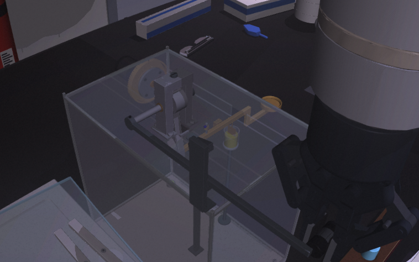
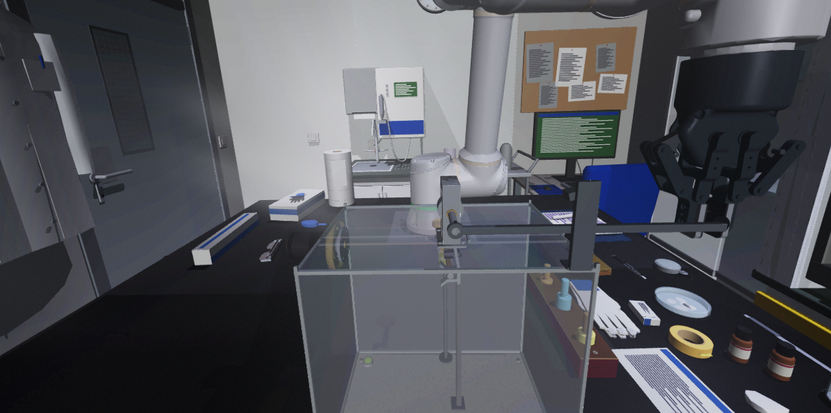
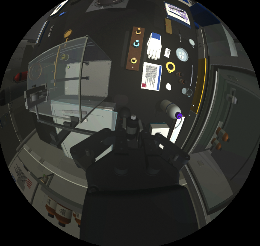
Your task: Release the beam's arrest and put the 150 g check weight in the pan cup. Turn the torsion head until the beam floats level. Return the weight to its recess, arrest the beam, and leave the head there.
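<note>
The long black arrest lever runs level from the balance's pivot post, through a black bracket, out past the right side of the glass case. My gripper is closed on the lever's knob end, fingers pointing down. Inside the case the brass beam reaches to the pan cup, and a yellow cylinder stands beside it on a thin post. The torsion head dial sits on the case's far-left wall. A wooden weight block right of the case holds a blue weight and two brass ones.
Behind the case lie a blue-striped box, a caliper and a blue scoop. Right of the case are a white glove, a petri dish, a tape roll, two brown bottles and a printed sheet. A glass lid lies front-left.
</note>
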`<state>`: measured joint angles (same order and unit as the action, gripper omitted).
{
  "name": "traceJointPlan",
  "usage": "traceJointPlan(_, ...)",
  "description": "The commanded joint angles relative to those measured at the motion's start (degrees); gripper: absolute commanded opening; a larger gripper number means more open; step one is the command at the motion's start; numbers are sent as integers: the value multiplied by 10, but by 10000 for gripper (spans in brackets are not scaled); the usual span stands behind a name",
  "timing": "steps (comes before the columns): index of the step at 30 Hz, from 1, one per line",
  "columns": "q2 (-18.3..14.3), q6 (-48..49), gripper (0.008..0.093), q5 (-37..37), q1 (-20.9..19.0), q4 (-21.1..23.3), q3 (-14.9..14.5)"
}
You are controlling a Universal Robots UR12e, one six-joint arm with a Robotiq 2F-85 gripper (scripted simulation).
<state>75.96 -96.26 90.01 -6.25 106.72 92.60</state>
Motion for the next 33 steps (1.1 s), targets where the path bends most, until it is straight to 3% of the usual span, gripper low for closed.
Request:
traceJointPlan(1,0,0,80,0,0,0,0)
traceJointPlan(18,0,0,80,0,0,0,-1)
traceJointPlan(26,0,0,455,0,0,0,-1)
traceJointPlan(33,0,0,480,0,0,0,-1)
